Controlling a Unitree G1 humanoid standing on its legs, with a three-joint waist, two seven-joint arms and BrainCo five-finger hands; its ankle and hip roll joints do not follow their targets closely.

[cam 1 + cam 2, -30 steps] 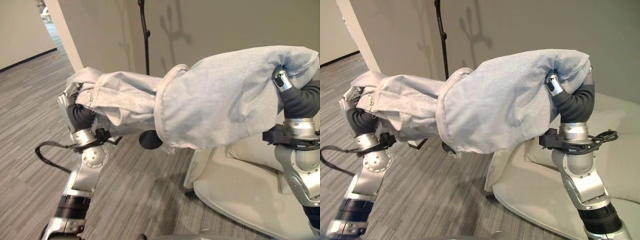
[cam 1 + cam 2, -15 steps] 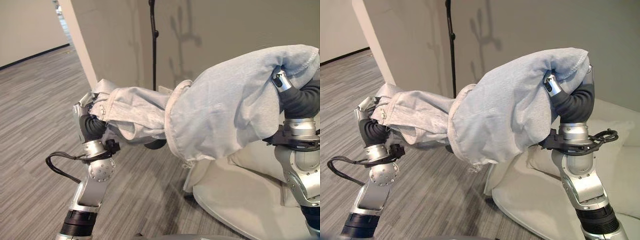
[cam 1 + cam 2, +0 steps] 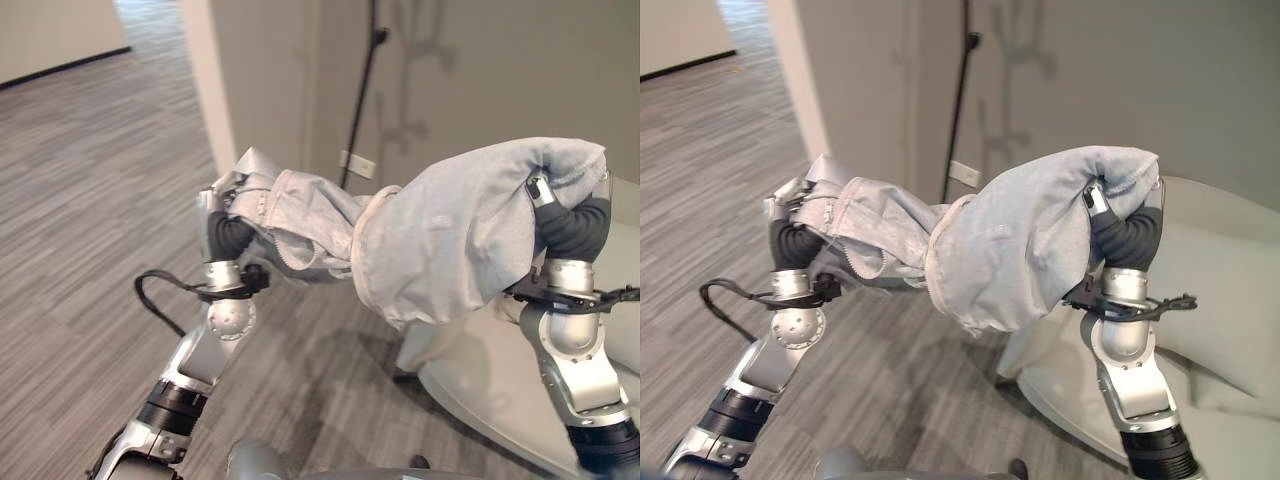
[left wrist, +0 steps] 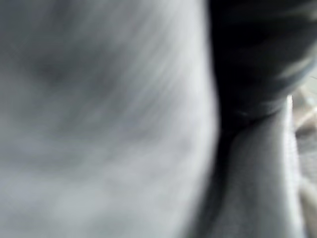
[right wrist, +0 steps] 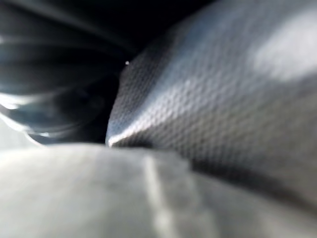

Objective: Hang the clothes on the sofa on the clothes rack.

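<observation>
The carrying step is in hand: the pale grey garment (image 3: pixel 450 240) hangs stretched between left hand (image 3: pixel 213 212) and right hand (image 3: pixel 545 190), clear of the sofa (image 3: pixel 480 380) (fingers buried in cloth, grip unreadable), and next needs lifting onto the black clothes rack (image 3: pixel 362 90) beyond.

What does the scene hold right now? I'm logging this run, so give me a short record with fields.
garment: light grey garment held up, spanning both hands
left hand: left hand under one end, fingers hidden in cloth
right hand: right hand under the other end, draped over
rack: black clothes rack pole by the wall, bare
sofa: pale sofa below the right arm
</observation>
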